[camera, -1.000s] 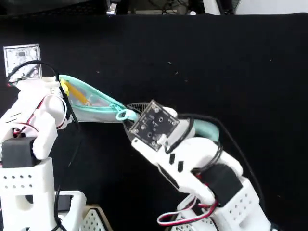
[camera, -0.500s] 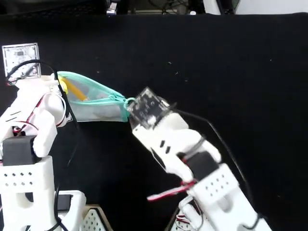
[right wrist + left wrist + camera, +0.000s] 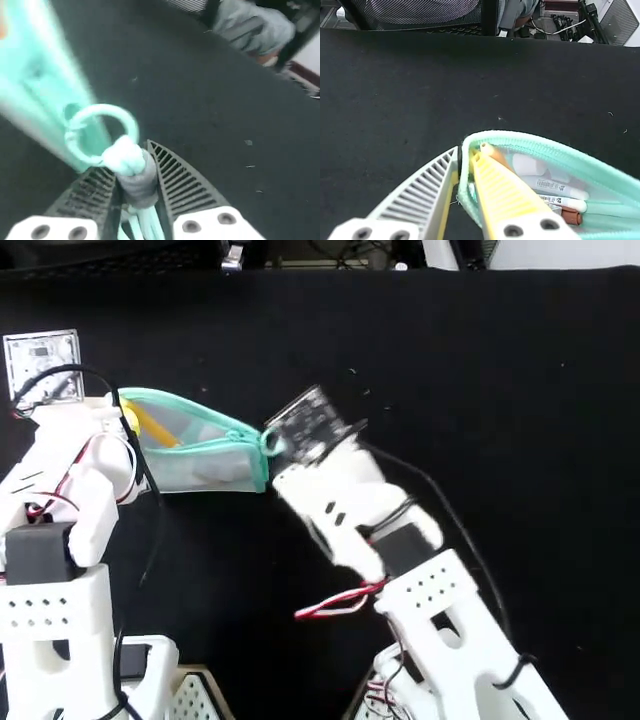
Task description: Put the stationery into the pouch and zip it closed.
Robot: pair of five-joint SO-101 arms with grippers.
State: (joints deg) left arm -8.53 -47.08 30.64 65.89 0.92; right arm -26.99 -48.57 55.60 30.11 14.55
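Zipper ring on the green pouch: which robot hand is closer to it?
Right. The right gripper pinches the cord pull tied to the zipper ring, right beside it. The left gripper pinches the pouch rim at the far end from the ring.

No legible text anywhere; tiny unreadable print on a white pen (image 3: 554, 186) inside the pouch (image 3: 560, 151)

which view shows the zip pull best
The right wrist view: the zip pull, ring and cord, is close up, pinched in the right gripper. The high view shows it as a ring at the end of the pouch. The left wrist view shows the pouch's other end.
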